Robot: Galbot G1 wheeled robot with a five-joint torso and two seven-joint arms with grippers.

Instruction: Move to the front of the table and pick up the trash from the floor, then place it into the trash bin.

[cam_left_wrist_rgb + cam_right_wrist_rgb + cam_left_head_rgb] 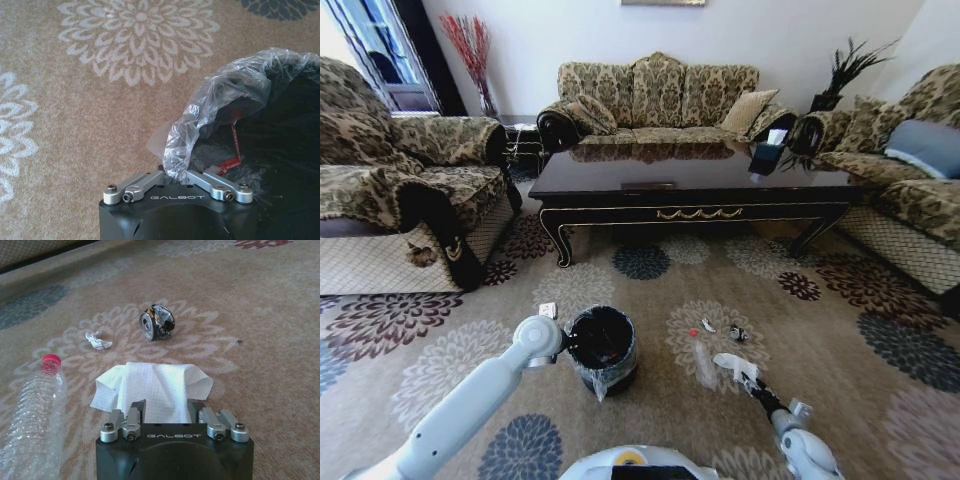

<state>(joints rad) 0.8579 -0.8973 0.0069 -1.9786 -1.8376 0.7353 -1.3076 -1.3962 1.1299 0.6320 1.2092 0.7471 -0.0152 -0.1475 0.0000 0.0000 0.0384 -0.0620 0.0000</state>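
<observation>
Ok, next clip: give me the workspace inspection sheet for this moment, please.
Surface: patterned carpet floor in front of the dark table.
Job's things: white paper between the right pincer's fingers; clear bottle with a red cap, a crushed can and a small white scrap on the carpet; black trash bin with clear liner.
Clutter: nothing seen.
Grippers: left pincer shut on the liner at the bin rim; right pincer closing on the paper, low over the carpet.
Cables: nothing seen.
Surroundings: sofas around the table.
</observation>
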